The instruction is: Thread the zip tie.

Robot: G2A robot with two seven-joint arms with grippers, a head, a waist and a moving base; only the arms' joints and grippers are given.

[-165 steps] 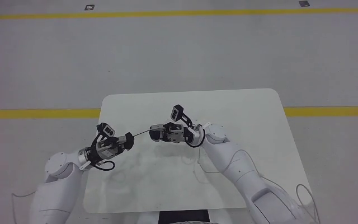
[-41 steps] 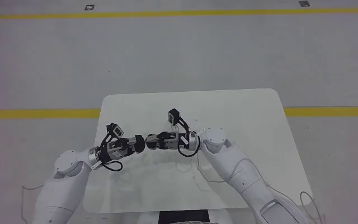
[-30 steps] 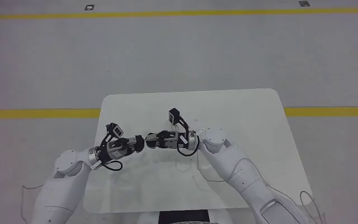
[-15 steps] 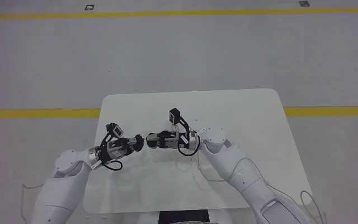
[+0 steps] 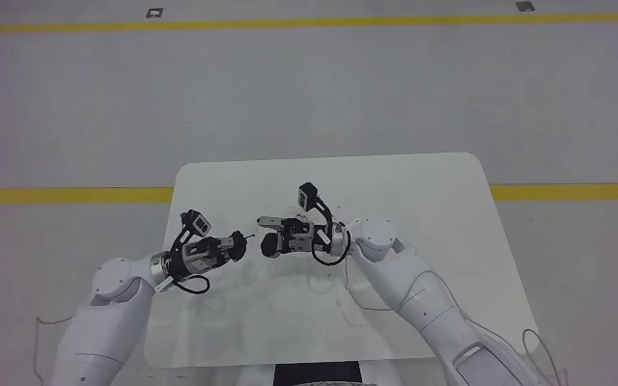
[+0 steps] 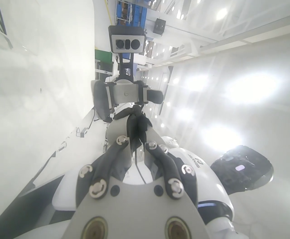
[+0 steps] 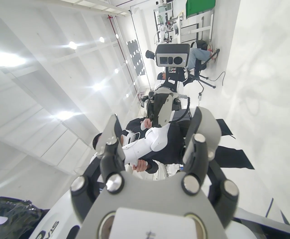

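With zip tie (image 5: 250, 235) pinched in left gripper (image 6: 136, 123) fingers, right gripper (image 7: 154, 129) fingers spread just beside, above desk (image 5: 415, 193) middle: level free end, aim between, close gently.

This is looking like a robotics lab or test hall: a white table (image 5: 435, 183) is standing on a grey floor (image 5: 309, 96) crossed by yellow tape lines (image 5: 290, 22), ceiling lights (image 7: 72, 45) are shining overhead, and what may be blue storage racks (image 6: 131, 13) are showing behind.

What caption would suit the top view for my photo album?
Above a white table, the left gripper pinches a zip tie while the open right gripper faces it across a small gap.
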